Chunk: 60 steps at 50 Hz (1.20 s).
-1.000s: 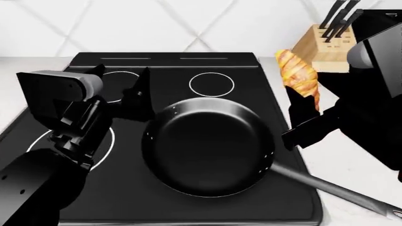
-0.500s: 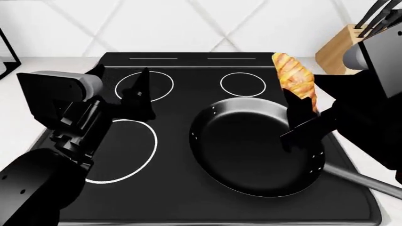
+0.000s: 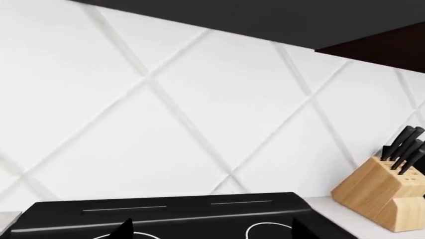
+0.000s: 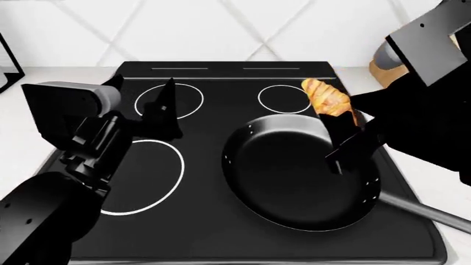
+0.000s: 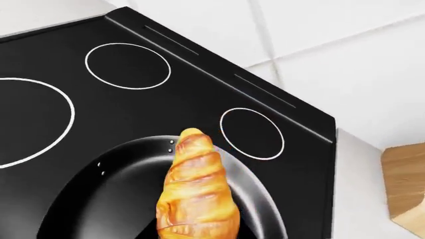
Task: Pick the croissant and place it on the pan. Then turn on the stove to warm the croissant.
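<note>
Right gripper point(image 4: 340, 128) pinching golden-brown ridged croissant point(image 4: 326, 97), now moved inward over round black frying pan point(image 4: 283, 182) rim – release next. Left gripper point(image 4: 143, 98) spread, idle.

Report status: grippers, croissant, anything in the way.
Right gripper shut on croissant, above pan rim. Left gripper open, empty. Nothing in the way.

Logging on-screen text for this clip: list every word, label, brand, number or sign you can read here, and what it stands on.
No readable text in any view.
The stove shows only white burner rings and two thin lines at its back edge, no lettering.
The pan, croissant and knife block carry no markings.
</note>
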Available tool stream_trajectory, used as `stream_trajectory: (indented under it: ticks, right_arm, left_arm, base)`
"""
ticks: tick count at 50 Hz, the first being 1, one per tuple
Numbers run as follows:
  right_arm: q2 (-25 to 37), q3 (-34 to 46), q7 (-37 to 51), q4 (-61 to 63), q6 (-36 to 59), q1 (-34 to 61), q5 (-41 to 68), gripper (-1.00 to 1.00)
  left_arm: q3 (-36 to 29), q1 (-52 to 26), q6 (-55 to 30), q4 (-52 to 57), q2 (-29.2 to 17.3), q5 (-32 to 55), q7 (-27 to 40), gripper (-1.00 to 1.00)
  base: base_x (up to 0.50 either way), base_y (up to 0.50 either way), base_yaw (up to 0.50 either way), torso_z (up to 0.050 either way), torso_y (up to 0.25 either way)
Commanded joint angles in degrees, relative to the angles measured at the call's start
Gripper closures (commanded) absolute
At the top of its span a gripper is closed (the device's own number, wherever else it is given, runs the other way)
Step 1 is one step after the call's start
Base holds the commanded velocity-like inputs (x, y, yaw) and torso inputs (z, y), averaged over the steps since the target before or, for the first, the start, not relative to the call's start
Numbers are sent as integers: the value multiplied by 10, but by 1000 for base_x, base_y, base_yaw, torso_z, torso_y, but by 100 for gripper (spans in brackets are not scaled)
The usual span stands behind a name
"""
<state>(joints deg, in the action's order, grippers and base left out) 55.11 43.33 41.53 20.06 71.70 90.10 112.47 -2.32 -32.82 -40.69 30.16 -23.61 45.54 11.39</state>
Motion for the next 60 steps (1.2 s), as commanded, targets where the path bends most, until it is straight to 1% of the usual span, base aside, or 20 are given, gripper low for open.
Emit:
stream_trajectory:
  ticks: [1, 9, 20, 31, 60]
  right_arm:
    - [-50, 17, -119, -94, 68, 37, -78, 100]
    - [-77, 34, -227, -147, 81, 51, -175, 100]
    - [-97, 66, -306, -186, 76, 40, -229, 100]
    - [-99, 84, -345, -201, 56, 7, -251, 100]
    - [-101, 113, -385, -215, 32, -38, -271, 100]
  left_arm:
    - [-9, -4, 10, -17, 3, -11, -6, -100]
    - [-10, -8, 15, -27, 3, -13, -7, -100]
    - [-13, -12, 17, -33, 3, -14, -8, -100]
    - [-17, -14, 17, -33, 2, -13, -6, -100]
    - [-20, -8, 24, -33, -3, -14, -3, -100]
  base:
    - [0, 0, 0, 0, 0]
    - [0, 0, 0, 0, 0]
    - [0, 0, 0, 0, 0]
    - [0, 0, 0, 0, 0]
    - [0, 0, 0, 0, 0]
